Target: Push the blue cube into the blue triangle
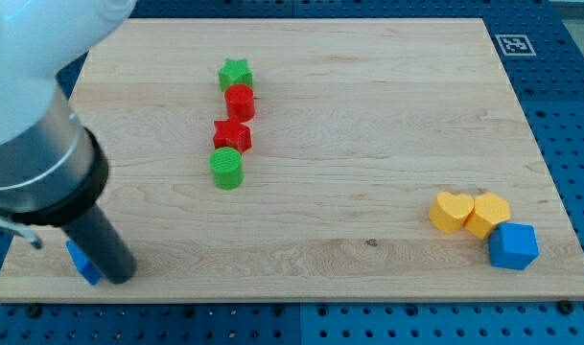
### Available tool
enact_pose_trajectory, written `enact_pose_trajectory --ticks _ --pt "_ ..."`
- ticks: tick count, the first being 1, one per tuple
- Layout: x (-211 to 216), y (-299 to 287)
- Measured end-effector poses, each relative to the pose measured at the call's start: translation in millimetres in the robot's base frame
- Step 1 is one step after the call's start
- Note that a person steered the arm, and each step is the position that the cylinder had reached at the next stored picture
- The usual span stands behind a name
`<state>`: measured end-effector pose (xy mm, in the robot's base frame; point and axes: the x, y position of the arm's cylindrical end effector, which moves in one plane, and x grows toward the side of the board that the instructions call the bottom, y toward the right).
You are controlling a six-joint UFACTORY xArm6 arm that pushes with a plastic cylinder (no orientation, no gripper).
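Gripperless, holding nothing, my tip (pixel 122 276) half-hides the blue triangle (pixel 81 263); blue cube (pixel 513 246) sits well apart.

Eight blocks on the tabletop (pixel 368 115): two green (pixel 235 73) (pixel 227 168), two red (pixel 240 101) (pixel 232 134), two yellow (pixel 452 211) (pixel 487 213), two blue (pixel 513 245) (pixel 81 263). One rod (pixel 105 244).

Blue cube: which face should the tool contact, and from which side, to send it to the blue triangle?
Contact the blue cube on its face toward the view's right, coming from the view's right and pushing left along the board's lower edge. The blue triangle sits at the far lower left, partly hidden by my tip. The yellow blocks touch the cube's upper left; stay below them.
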<state>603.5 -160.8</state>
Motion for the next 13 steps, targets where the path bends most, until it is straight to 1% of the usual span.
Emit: enact_pose_trajectory --ticks 1,2,3,4,5,6,7,10,11,13 --pt "-5.4 77.8" --pt "-25.7 160.8" --pt "-62.8 231.4" --pt "-122.3 300.0" --pt "-127.3 404.0" --pt "-45.7 459.3" --pt "-21.8 439.6" --pt "-21.8 333.2" --pt "-10.8 314.2" --pt "-6.3 262.7"
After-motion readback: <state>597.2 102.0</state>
